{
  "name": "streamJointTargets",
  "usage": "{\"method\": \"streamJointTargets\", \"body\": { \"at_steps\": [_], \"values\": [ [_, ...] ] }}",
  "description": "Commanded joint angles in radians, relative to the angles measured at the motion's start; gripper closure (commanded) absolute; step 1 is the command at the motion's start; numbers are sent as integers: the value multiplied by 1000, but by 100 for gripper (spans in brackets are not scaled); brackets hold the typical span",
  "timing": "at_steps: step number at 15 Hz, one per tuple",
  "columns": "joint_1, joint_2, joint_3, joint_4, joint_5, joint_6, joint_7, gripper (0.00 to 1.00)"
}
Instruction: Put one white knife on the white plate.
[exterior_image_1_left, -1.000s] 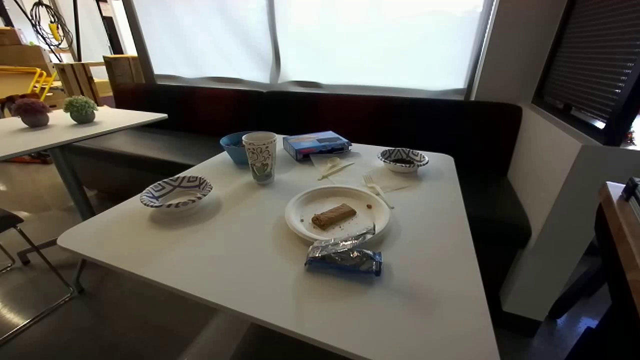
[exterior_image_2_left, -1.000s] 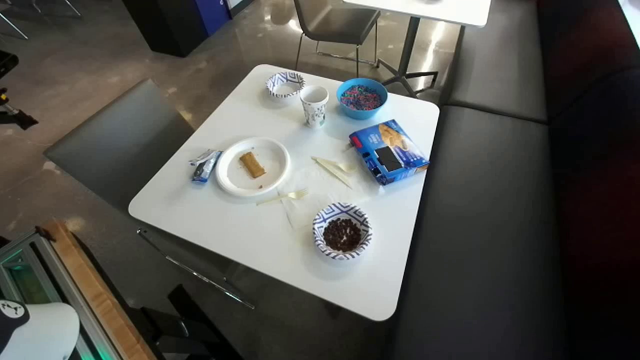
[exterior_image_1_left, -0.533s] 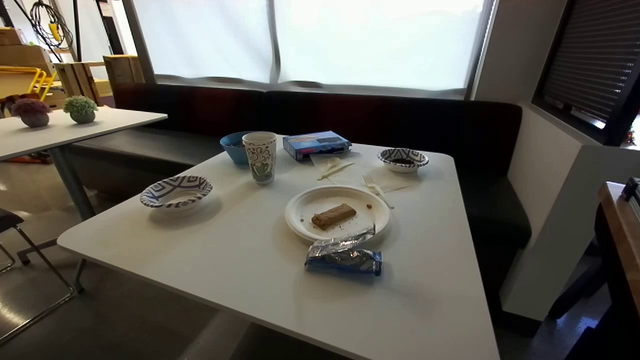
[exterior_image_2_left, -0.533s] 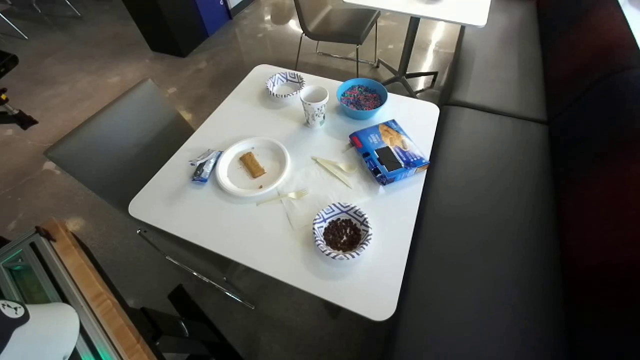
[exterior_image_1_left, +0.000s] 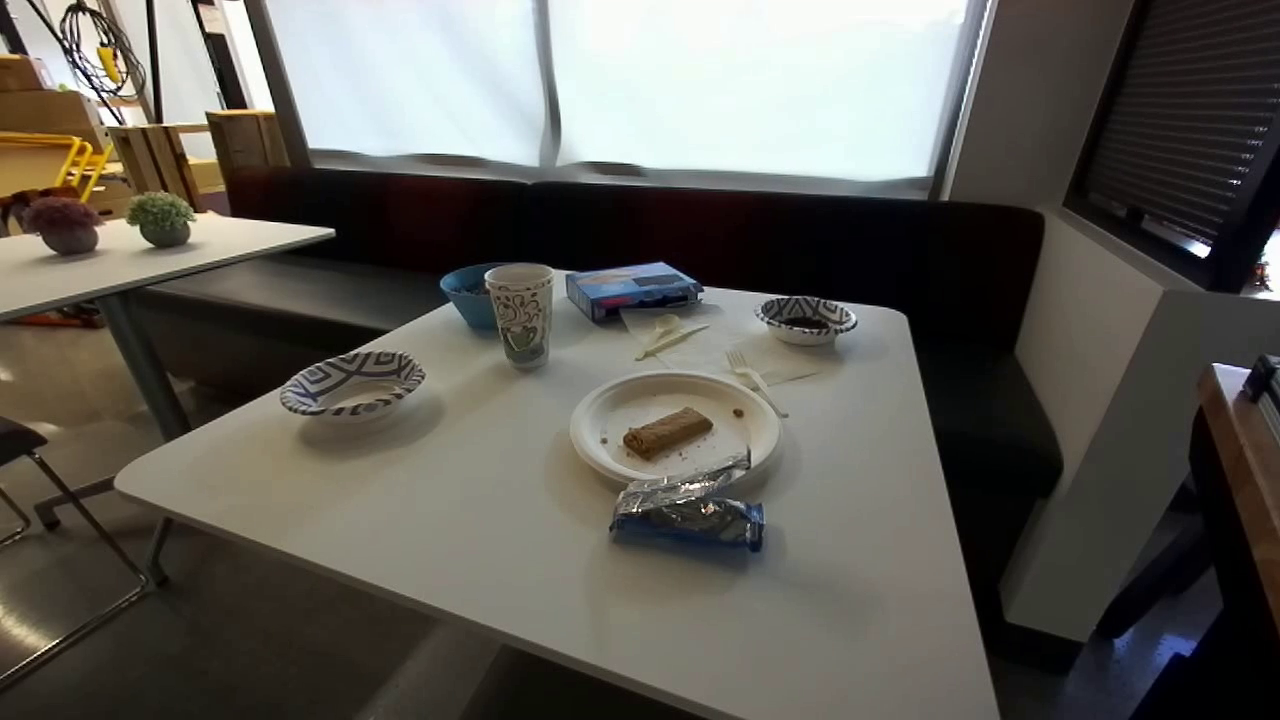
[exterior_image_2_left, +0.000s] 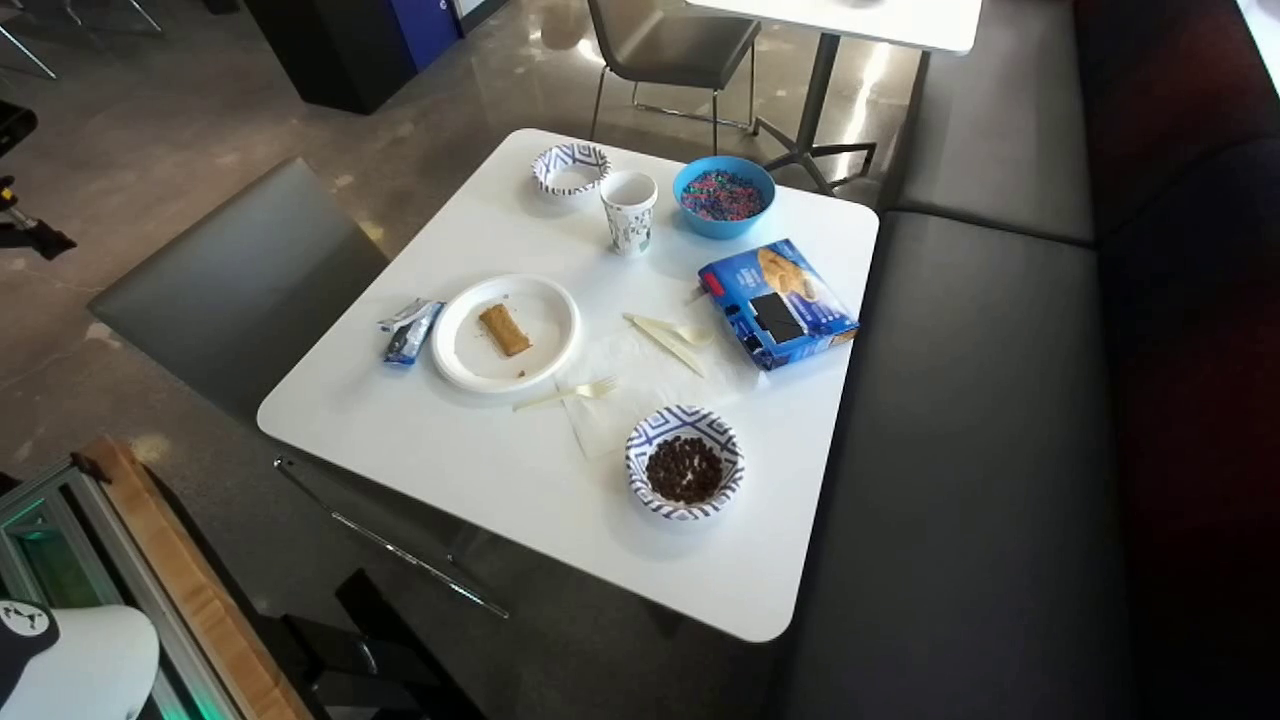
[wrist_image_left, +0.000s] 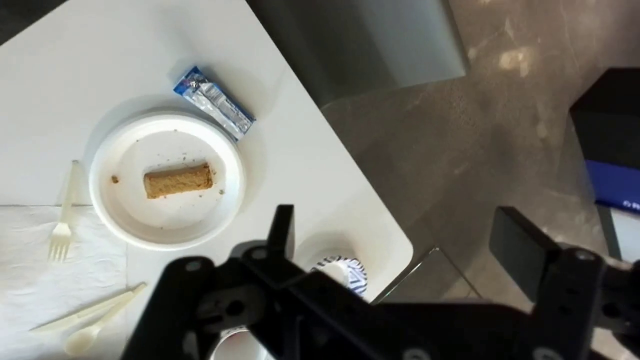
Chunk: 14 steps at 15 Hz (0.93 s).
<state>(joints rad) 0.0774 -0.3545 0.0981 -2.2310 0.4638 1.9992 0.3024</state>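
The white plate lies on the white table with a brown bar on it; it also shows in an exterior view and the wrist view. A pale knife lies on a napkin, its handle end meeting a pale spoon's. The knife also shows in an exterior view and at the wrist view's lower left. My gripper is wide open with nothing between its fingers. It hangs above the table corner and the floor, apart from plate and knife.
A fork, a foil wrapper, a cup, a blue bowl, a blue box and patterned bowls stand around. A dark piece at the left edge is unclear.
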Motion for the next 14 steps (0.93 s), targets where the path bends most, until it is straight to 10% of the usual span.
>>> {"method": "streamJointTargets", "body": {
  "at_steps": [1,14],
  "values": [
    [-39,163,-44,22,63,123,33,0],
    [-109,732,-137,215,340,596,183,0]
  ]
}}
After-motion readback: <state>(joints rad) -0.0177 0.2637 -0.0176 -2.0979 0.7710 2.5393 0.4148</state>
